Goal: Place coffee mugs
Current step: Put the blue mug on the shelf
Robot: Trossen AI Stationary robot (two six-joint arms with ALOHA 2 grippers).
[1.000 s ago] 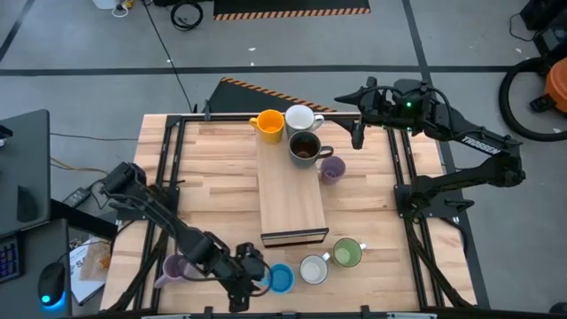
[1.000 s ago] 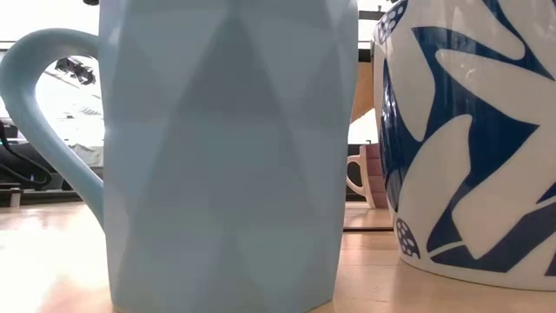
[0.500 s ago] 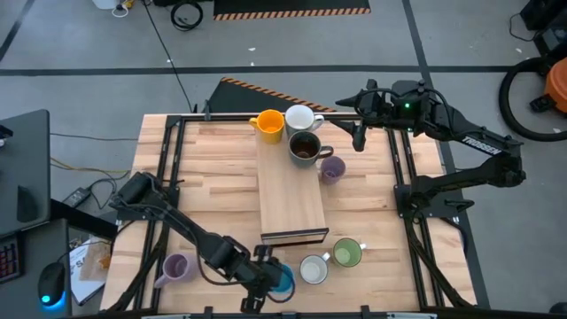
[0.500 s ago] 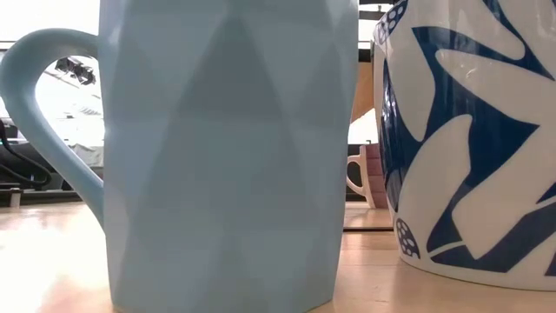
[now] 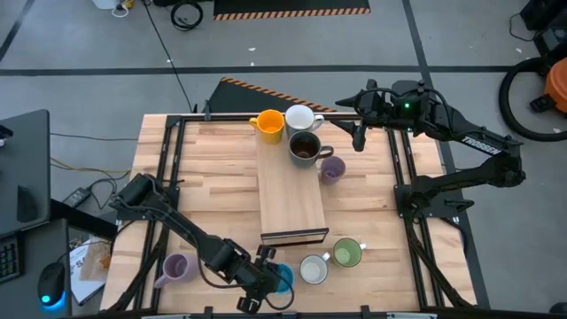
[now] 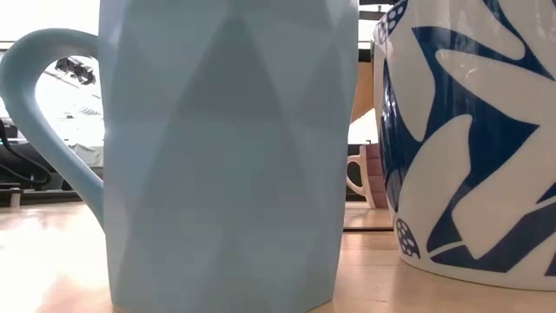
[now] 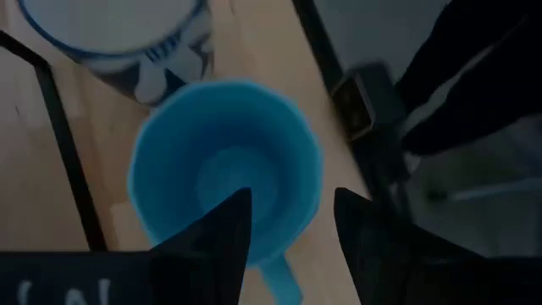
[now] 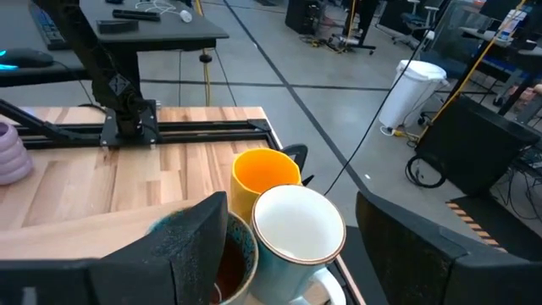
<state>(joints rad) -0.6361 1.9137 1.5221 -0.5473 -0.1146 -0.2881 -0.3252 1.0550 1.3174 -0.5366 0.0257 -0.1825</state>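
In the high view my left gripper (image 5: pixel 271 279) hangs over the blue mug (image 5: pixel 283 278) at the near edge. The left wrist view shows it open (image 7: pixel 292 222), one finger above the blue mug's (image 7: pixel 222 165) hollow, the other outside its rim near the handle (image 7: pixel 279 281). My right gripper (image 5: pixel 358 135) is open at the far right, pointing at the orange mug (image 8: pixel 265 174), white mug (image 8: pixel 296 224) and dark brown mug (image 8: pixel 229 254). A lavender mug (image 5: pixel 332 168) stands beside the board, another (image 5: pixel 177 266) at the near left. The patterned white mug (image 5: pixel 313 268) and green mug (image 5: pixel 346 252) stand upright near the blue one.
The long pale wooden board (image 5: pixel 291 199) lies in the table's middle, its far end bearing the dark brown mug (image 5: pixel 304 149). Black rails (image 5: pixel 165 177) run along both table sides. In the low view the blue mug (image 6: pixel 226 156) and patterned mug (image 6: pixel 469 148) fill the frame.
My left gripper has moved along the near edge toward the table's right, away from the near-left lavender mug, and now hangs over the blue mug. The mugs have stayed in place.
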